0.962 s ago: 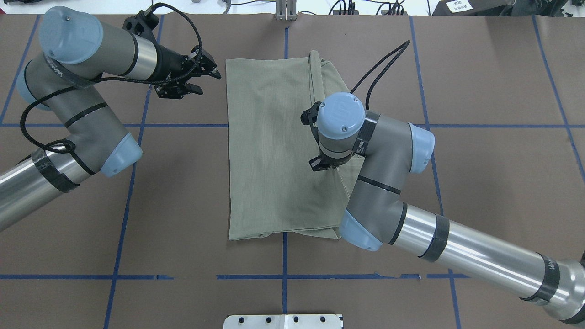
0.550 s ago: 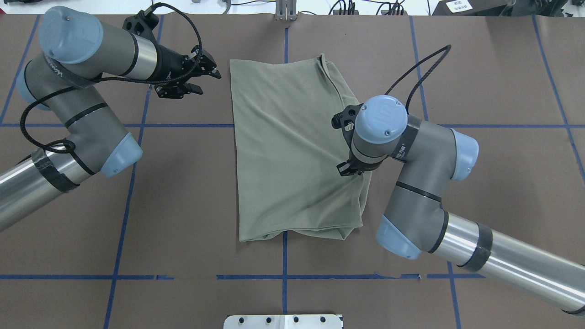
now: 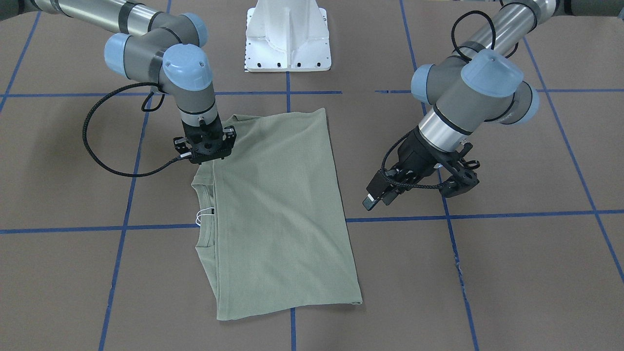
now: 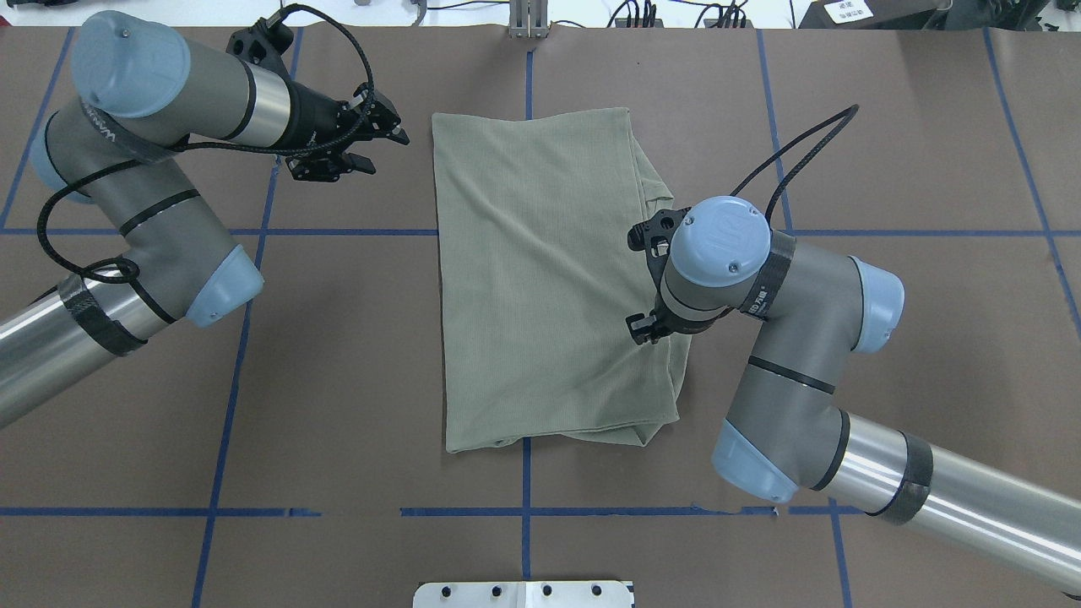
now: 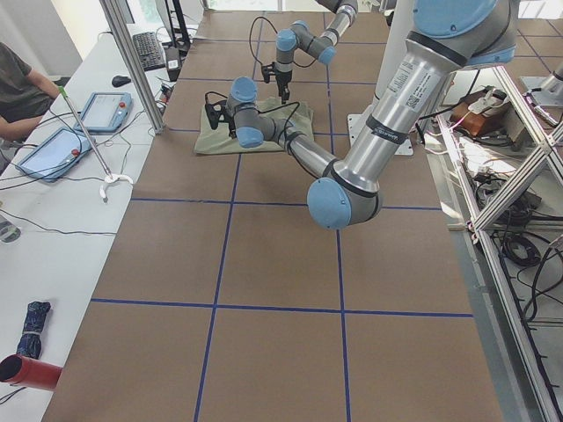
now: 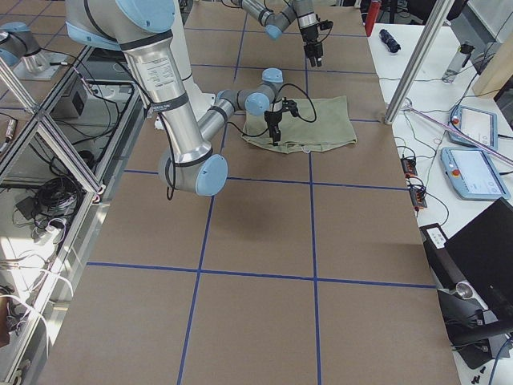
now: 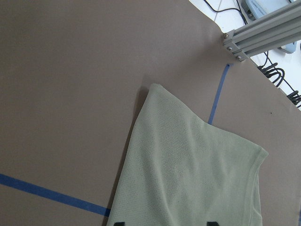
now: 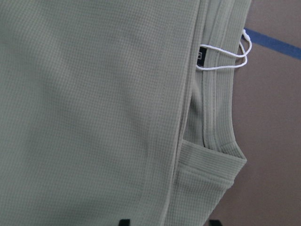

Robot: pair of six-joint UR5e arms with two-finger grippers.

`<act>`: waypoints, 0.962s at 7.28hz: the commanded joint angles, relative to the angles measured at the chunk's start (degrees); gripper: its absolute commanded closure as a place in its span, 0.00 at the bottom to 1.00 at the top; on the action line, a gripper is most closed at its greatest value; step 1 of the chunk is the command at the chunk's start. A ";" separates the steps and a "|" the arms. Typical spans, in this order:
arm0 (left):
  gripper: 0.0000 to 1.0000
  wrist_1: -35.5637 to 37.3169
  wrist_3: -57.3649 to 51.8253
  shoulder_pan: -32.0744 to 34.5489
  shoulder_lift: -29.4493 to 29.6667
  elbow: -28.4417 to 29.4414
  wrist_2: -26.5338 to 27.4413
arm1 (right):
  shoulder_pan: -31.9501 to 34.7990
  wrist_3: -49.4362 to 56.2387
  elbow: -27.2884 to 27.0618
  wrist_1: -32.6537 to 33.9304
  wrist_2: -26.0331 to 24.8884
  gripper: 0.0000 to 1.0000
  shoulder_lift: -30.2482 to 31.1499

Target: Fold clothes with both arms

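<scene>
The clothes are one sage-green shirt (image 4: 549,279), folded into a tall rectangle at the table's middle. Its ribbed neckline (image 8: 216,136), dark label (image 8: 201,55) and white string tag (image 3: 204,214) show at its right edge. My right gripper (image 3: 207,157) points straight down over that edge, close to the cloth. In the right wrist view its fingertips stand wide apart at the bottom, so it is open with no cloth between them. My left gripper (image 4: 384,145) hovers open just off the shirt's far left corner and holds nothing.
The white pedestal base (image 3: 287,39) stands at the table's near edge. Blue tape lines (image 4: 525,511) cross the brown tabletop. Beyond the far edge are an aluminium post (image 5: 132,61), a side table with tablets (image 5: 53,149) and a seated person (image 5: 18,88).
My right arm has swung to the right over the shirt. The raised fold on the shirt's right side has spread out and now lies flatter. The left arm has not moved.
</scene>
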State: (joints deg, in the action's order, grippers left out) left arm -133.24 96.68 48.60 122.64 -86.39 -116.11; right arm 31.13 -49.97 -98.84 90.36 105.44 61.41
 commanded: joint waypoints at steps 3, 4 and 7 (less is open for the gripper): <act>0.34 0.00 -0.09 0.00 -0.03 0.17 0.00 | -6.50 -33.93 -4.68 -0.80 -4.44 0.01 1.86; 0.34 0.00 -0.09 0.00 -0.12 0.17 0.00 | -7.39 -41.53 -5.57 -2.02 -4.54 0.11 3.17; 0.34 0.00 -0.09 0.00 -0.39 0.08 0.00 | -7.93 -52.40 -5.66 -14.23 -4.81 0.20 9.77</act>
State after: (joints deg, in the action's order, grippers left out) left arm -133.24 96.59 48.58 122.30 -86.27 -116.10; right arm 23.51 -98.16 -104.37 80.13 100.88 68.93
